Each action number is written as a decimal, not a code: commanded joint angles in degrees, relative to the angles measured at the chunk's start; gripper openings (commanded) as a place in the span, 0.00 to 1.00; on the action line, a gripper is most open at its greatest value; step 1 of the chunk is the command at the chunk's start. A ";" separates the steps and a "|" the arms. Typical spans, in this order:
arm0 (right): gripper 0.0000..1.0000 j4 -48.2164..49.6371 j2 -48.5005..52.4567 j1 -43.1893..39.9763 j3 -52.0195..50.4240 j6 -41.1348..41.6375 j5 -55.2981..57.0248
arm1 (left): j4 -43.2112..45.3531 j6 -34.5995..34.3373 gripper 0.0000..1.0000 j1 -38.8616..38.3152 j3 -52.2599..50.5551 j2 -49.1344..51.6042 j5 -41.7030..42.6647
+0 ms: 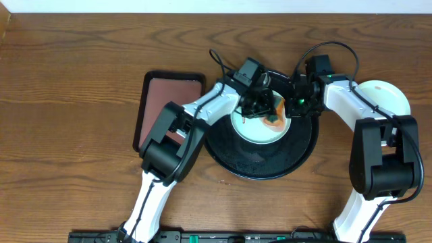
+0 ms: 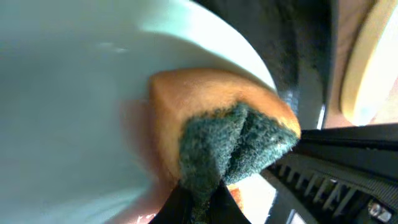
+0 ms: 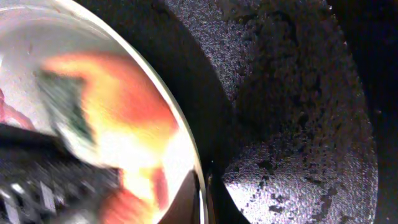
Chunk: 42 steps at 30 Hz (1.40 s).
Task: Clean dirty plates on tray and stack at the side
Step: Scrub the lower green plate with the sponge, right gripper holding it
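Observation:
A pale mint-blue plate (image 1: 256, 128) lies on the round black tray (image 1: 260, 165). My left gripper (image 1: 266, 108) is shut on an orange sponge with a green scrub side (image 1: 273, 120) and presses it onto the plate's far right part. In the left wrist view the sponge (image 2: 217, 130) rests on the plate (image 2: 74, 93), pinched between the fingers (image 2: 202, 208). My right gripper (image 1: 297, 104) is shut on the plate's right rim. The right wrist view shows the rim (image 3: 200, 186) between its fingers (image 3: 206, 199), with the tray (image 3: 298, 93) beside it. A pale yellow plate (image 1: 385, 94) lies on the table at the right.
A rectangular maroon tray with a black rim (image 1: 169, 101) lies left of the black tray, partly under my left arm. The pale yellow plate's edge (image 2: 367, 62) shows in the left wrist view. Brown wooden table (image 1: 67, 135) all round.

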 commanded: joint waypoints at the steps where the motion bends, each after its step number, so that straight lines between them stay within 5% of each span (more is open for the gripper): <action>1: 0.01 -1.09 1.73 0.39 -1.14 0.55 4.79 | -7.30 6.67 0.07 4.31 2.71 2.56 -12.57; 6: 0.01 -1.11 1.70 0.39 -1.14 1.22 4.79 | -24.55 10.91 0.07 5.79 7.98 2.56 -26.21; 11: 0.01 -1.27 1.70 0.39 -1.14 1.60 4.79 | -31.19 11.02 0.07 5.31 8.20 2.56 -30.40; 17: 0.01 -1.31 1.73 0.39 -1.14 1.62 4.79 | -27.04 9.51 0.07 2.34 8.11 2.58 -25.59; 23: 0.01 -1.33 1.70 0.39 -1.14 2.05 4.79 | -17.49 -1.27 0.07 -2.71 5.84 2.62 -13.22; 31: 0.01 -1.99 1.70 0.39 -1.14 2.03 4.81 | -19.47 -2.56 0.07 -6.56 5.35 2.73 -13.38; 42: 0.01 -2.12 1.14 0.39 -1.11 2.03 4.79 | -30.16 8.00 0.08 1.51 5.38 2.69 -46.73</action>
